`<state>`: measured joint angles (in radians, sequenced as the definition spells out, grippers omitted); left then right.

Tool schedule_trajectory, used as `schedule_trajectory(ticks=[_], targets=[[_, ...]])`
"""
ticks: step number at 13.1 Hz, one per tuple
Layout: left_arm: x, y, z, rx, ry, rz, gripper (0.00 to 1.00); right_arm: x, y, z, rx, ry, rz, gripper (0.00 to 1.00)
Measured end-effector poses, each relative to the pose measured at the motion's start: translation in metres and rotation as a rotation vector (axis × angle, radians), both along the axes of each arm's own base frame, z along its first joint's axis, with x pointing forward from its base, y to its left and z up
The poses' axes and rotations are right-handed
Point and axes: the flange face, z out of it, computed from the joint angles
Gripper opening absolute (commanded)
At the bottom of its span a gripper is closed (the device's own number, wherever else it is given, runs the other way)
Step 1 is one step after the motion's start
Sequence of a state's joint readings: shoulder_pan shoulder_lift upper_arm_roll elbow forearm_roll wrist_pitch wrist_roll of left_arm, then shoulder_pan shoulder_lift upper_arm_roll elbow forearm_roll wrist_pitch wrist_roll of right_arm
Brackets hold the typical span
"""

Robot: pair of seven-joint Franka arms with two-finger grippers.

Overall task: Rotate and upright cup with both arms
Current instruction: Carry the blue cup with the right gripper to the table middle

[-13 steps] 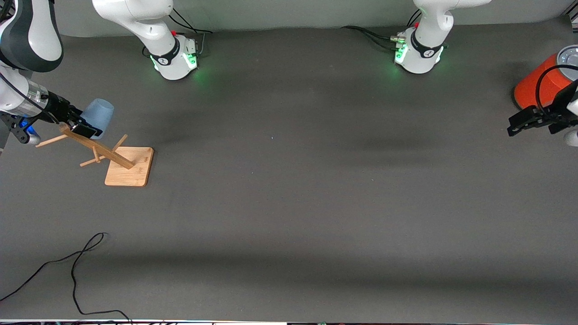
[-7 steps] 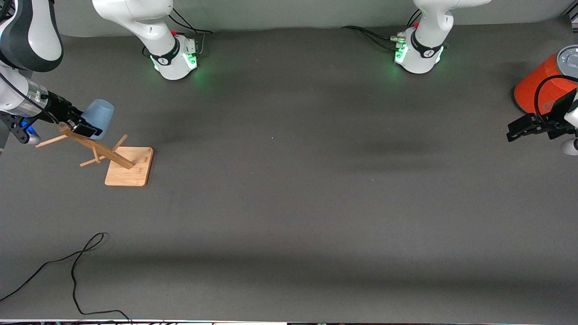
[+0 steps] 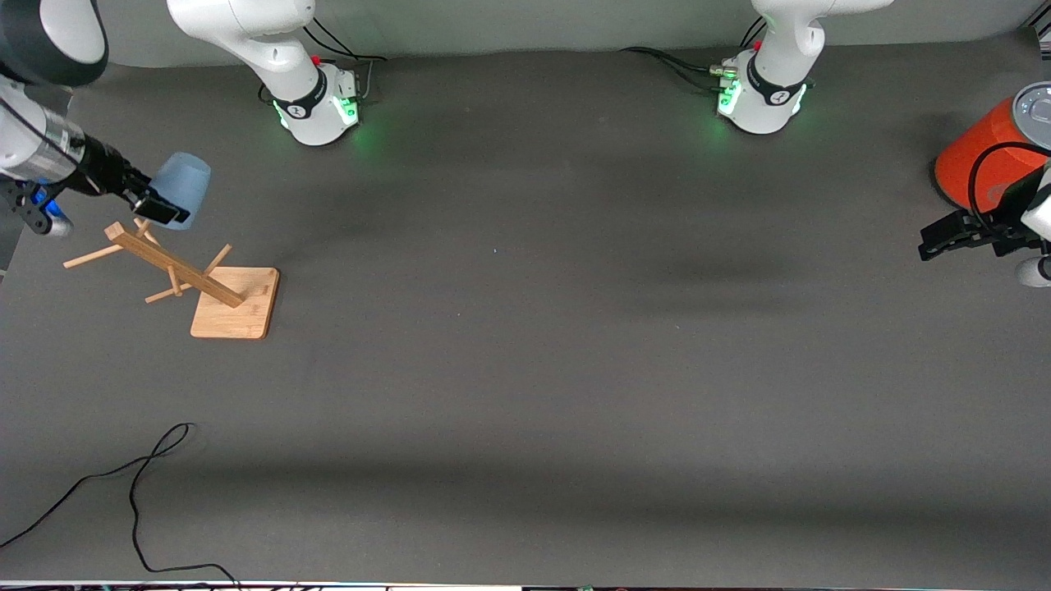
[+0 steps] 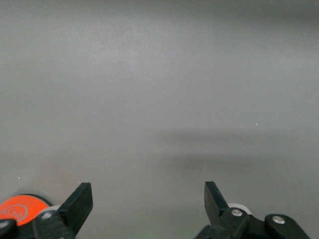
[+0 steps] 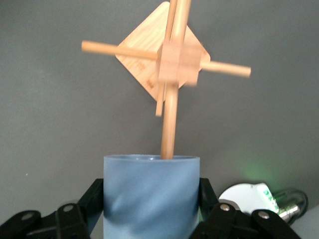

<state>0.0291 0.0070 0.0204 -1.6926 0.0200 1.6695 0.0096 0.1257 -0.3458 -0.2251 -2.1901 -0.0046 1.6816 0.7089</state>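
The pale-blue cup (image 3: 182,188) is up in the air over the top of a wooden peg rack (image 3: 175,268), at the right arm's end of the table. My right gripper (image 3: 158,208) is shut on the cup's sides. In the right wrist view the cup (image 5: 151,194) fills the space between the black fingers (image 5: 93,198), and one peg (image 5: 169,124) runs up to the cup's edge, where its tip is hidden. My left gripper (image 3: 944,238) waits open and empty beside the orange can, its fingers (image 4: 79,201) wide apart over bare table.
The rack's square wooden base (image 3: 236,304) stands on the grey table, with pegs sticking out sideways. A large orange can (image 3: 982,154) with a grey lid stands at the left arm's end. A black cable (image 3: 135,492) lies near the table's front edge.
My right gripper has lifted the cup a little up and away from the rack's top. The left gripper has sunk slightly.
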Motion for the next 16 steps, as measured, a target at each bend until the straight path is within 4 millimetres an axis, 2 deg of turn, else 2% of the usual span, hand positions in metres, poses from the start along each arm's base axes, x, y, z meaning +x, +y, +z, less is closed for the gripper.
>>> schedule_trajectory(ticks=[2,4,6,8,10,13,16], targets=[[0.002,0.000,0.000,0.001,-0.012,0.000,1.00,-0.009,0.029,0.019,-0.010,-0.003,-0.034,0.31],[0.004,0.001,0.006,0.001,-0.030,0.001,1.00,-0.015,0.070,0.032,-0.023,-0.001,-0.089,0.31],[0.007,0.001,0.014,0.003,-0.058,0.001,1.00,-0.019,0.131,0.044,-0.037,-0.005,-0.155,0.31],[0.011,0.001,0.015,0.003,-0.068,0.000,1.00,-0.025,0.202,0.053,-0.047,-0.002,-0.234,0.31],[0.015,0.001,0.010,0.003,-0.065,0.001,1.00,-0.020,0.277,0.058,-0.074,-0.001,-0.321,0.31],[0.019,0.001,0.003,0.003,-0.054,0.000,1.00,-0.003,0.393,0.042,-0.145,-0.023,-0.439,0.31],[0.020,0.001,0.002,0.003,-0.053,0.000,1.00,0.004,0.496,-0.001,-0.197,-0.064,-0.539,0.32]])
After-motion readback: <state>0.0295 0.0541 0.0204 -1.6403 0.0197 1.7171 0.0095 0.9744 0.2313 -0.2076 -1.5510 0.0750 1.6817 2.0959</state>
